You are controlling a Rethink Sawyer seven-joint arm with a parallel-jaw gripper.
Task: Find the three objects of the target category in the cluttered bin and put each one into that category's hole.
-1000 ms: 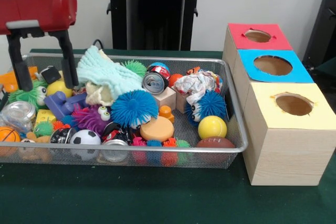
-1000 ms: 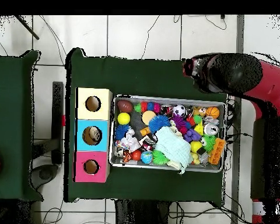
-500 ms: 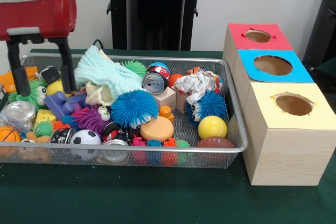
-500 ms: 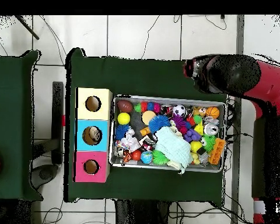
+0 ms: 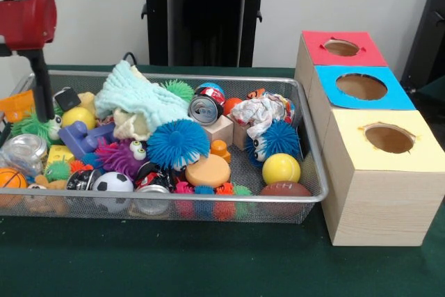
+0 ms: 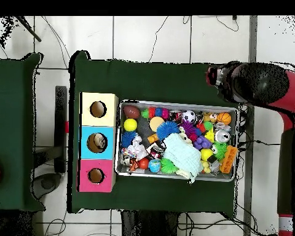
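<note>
Claw [image 5: 40, 92] of the red arm hangs at the far left of the front view; only one dark finger shows, held high in front of the wire bin's [image 5: 306, 137] left end, so its opening cannot be told, and nothing is seen in its grip. Behind it lie a yellow ball [image 5: 76, 116] and a green fuzzy toy [image 5: 31, 126]. The bin's long axis runs left to right, and it is crowded: a pale green cloth [image 5: 142, 99] heaped in the middle, a blue spiky ball [image 5: 177, 144], a soda can [image 5: 205, 109] lying on its side with its top facing the camera, crumpled paper [image 5: 261, 113], a small football [image 5: 285, 189] by the front rim. Just right of the bin stand three boxes with round holes on top: red [image 5: 342, 48], blue [image 5: 361, 87], yellow [image 5: 389, 138]. Bare green table [image 5: 208, 262] lies in front.
</note>
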